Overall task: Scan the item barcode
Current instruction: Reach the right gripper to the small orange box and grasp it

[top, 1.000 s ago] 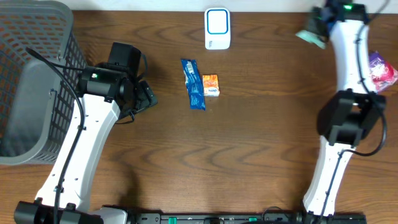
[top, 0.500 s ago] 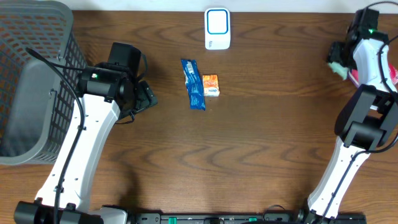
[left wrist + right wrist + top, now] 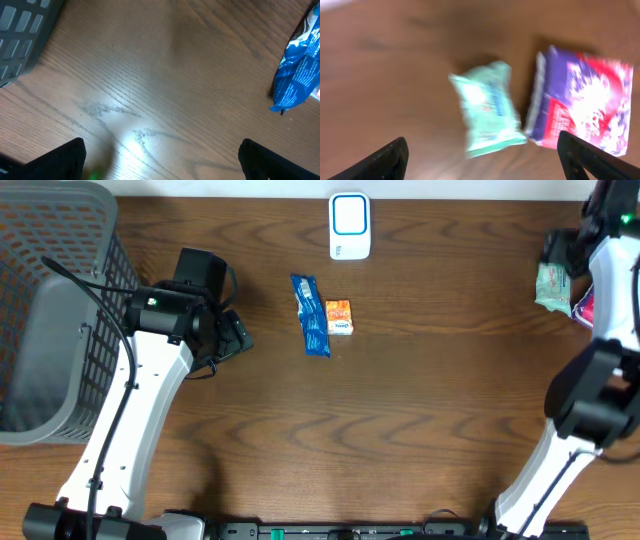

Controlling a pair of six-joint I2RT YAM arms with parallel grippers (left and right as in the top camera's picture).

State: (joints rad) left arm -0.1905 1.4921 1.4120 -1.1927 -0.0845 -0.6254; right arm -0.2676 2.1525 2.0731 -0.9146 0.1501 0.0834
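The right arm has swung along the back edge of the table [image 3: 420, 400], out to the far right, and its pincer [image 3: 480, 161], which was clenched on a green packet [image 3: 487, 107] a moment ago, has let go: the fingers now stand wide apart with nothing between them. The packet lies flat on the wood beneath it, just beside a purple-and-red packet [image 3: 582, 107], and the two seem to touch along one edge. I take that to mean this item has had its turn and been set aside, so the next one can be fetched. The green packet is a small, soft, crinkled pouch with pale printing on its face; the wrist view is too blurred for me to find a barcode. The white scanner [image 3: 350, 225] sits at the back of the table, and in front of it a blue wrapper [image 3: 311, 315] and a small orange box [image 3: 339, 317] lie side by side, probably waiting. The left pincer [image 3: 160, 161] has not stirred; it hangs released over bare wood, next to the grey basket [image 3: 50, 310].
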